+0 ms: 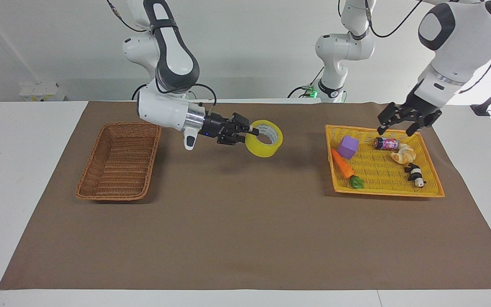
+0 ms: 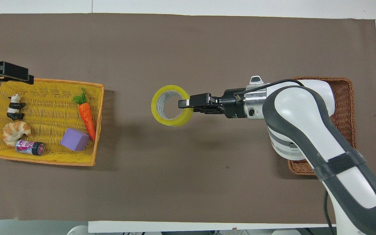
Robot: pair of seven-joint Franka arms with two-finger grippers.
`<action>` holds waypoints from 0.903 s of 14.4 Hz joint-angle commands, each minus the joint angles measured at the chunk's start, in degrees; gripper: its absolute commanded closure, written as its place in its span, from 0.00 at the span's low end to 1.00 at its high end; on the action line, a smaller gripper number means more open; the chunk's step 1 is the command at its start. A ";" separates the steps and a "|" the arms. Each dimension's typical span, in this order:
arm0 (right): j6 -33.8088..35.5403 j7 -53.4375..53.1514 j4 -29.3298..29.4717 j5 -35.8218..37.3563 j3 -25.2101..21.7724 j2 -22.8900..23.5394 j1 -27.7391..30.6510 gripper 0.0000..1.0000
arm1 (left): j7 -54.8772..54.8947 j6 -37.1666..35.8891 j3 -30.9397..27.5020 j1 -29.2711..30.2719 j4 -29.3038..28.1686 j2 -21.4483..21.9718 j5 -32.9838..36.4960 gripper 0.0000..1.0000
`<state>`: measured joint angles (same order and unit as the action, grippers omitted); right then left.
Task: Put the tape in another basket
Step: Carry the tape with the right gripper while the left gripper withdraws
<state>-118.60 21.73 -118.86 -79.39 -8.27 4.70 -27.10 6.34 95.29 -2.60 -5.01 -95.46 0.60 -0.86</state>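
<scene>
A: Where is the tape (image 1: 265, 138) at this point?
B: Up in the air over the bare brown mat (image 1: 245, 221), between the two baskets; the right hand (image 1: 252, 132) is clamped on its rim, one finger inside the white core and one outside.

A: And the left hand (image 1: 403, 122)?
B: Raised over the edge of the yellow basket (image 1: 388, 190) farthest from the robots, at the left arm's end of the counter (image 1: 24, 179); its fingers are spread wide and grip nothing.

A: What sits in the yellow basket?
B: A carrot (image 2: 86, 114), a purple block (image 2: 74, 139), a small can (image 2: 29, 147) lying on its side, a croissant (image 2: 16, 130) and a panda figure (image 2: 14, 106); the can and the croissant touch.

A: Anything in the way toward the brown wicker basket (image 1: 119, 160)?
B: Nothing lies on the mat between the tape and that basket; in the overhead view the right arm's own forearm and elbow cover much of it, though the facing view shows nothing inside it.
</scene>
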 commanded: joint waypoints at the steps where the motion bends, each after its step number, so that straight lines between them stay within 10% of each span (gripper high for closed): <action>1: 7.30 2.70 -0.05 2.21 0.01 -0.65 7.30 1.00 | 7.35 -2.66 0.58 2.10 0.27 0.72 6.57 0.00; 13: 44.85 18.49 16.38 35.08 -0.08 6.98 51.25 1.00 | 7.11 -1.25 1.02 3.25 -0.52 1.42 6.40 0.00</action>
<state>-76.50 35.90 -106.32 -46.45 -9.36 7.07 21.25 12.83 94.37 -1.59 -1.99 -95.39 0.96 4.67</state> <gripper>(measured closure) 0.454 0.000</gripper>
